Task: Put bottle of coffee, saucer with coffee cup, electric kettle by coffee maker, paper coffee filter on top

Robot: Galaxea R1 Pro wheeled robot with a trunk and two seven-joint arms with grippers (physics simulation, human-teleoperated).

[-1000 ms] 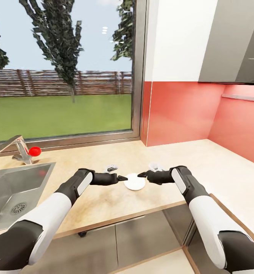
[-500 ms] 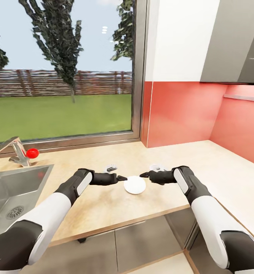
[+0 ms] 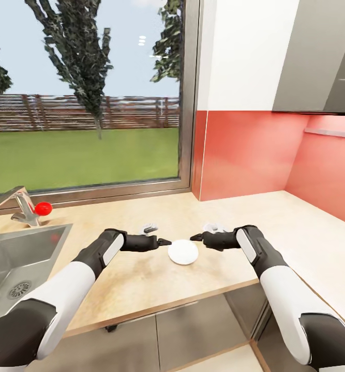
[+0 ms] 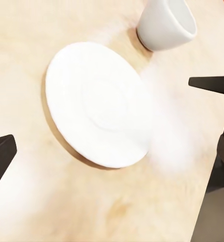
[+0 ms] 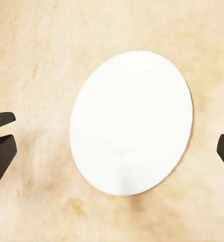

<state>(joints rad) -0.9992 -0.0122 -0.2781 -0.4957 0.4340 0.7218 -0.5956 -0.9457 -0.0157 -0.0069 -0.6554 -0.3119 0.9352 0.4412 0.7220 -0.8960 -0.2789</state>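
Note:
A white saucer lies flat on the light wooden countertop near its front edge. My left gripper hovers just left of it and my right gripper just right of it, tips facing each other. In the left wrist view the saucer sits between the wide-open fingers, and a white coffee cup stands on the counter right beside the saucer. The right wrist view looks down on the saucer between its open fingers. Nothing is held. The coffee maker, bottle, filter and kettle are out of view.
A steel sink with a faucet and red knob is at the left. A window runs behind the counter, a red backsplash stands at the right, and the counter turns a corner there. Grey upper cabinets hang above.
The whole view has shifted slightly, so the camera moved. Both arms and the saucer have shifted slightly relative to each other.

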